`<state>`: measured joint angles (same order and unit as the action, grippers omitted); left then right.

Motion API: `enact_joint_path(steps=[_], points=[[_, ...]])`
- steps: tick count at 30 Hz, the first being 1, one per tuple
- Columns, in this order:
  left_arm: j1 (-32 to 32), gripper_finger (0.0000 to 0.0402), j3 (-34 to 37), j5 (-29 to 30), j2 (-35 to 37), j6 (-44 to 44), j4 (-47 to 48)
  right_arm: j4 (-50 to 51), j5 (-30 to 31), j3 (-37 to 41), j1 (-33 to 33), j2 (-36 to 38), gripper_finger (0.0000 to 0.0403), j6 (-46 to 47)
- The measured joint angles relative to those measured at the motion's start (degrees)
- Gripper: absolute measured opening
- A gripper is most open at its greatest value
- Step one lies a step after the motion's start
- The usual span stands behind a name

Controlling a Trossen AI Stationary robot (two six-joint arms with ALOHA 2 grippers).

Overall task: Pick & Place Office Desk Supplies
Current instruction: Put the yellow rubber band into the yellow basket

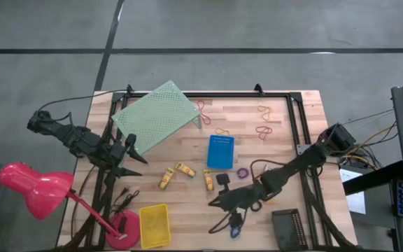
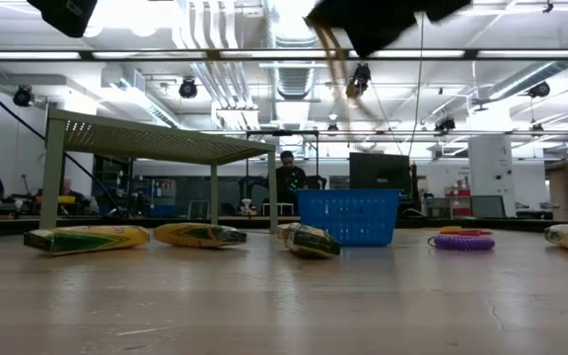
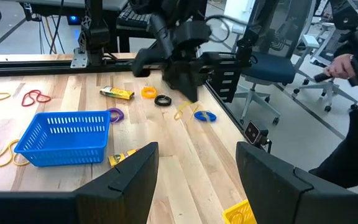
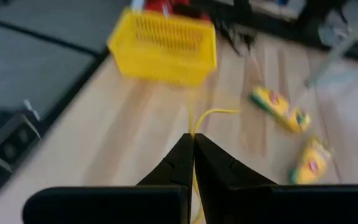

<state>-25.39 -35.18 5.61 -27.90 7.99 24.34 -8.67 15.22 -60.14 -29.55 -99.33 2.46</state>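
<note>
Item in hand: a thin yellow rubber band (image 4: 205, 118) is hanging pinched between the closed fingers of the right gripper (image 1: 219, 201), lower centre of the high view, between the yellow bin (image 1: 154, 225) and the blue bin (image 1: 220, 151).
Progress: early, by my judgement; both bins are showing no supplies inside, and nearly everything is lying loose on the table (image 1: 285, 143).
Yellow-gold pieces: three are lying at centre in the high view (image 1: 166, 178) (image 1: 185, 169) (image 1: 207, 179); a fourth (image 3: 117, 93) is showing only in the left wrist view and the low view.
Rubber bands: four loose ones are lying at upper centre and upper right of the high view (image 1: 264, 110).
Rings: purple (image 1: 242, 172), black (image 3: 163, 100), orange (image 3: 148, 92), blue (image 3: 205, 116), one each.
Left gripper (image 1: 137, 152): waiting at left of the high view, fingers part open, holding nothing.
</note>
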Motion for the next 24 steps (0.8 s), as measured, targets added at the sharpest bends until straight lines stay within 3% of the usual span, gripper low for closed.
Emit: enact_joint_path(steps=[24], points=[[0.0, 0.0221, 0.0, 0.0, 0.0, 0.0, 0.5, -20.9, -0.2, -23.3, 1.4, -28.7, 0.0008, -2.3]])
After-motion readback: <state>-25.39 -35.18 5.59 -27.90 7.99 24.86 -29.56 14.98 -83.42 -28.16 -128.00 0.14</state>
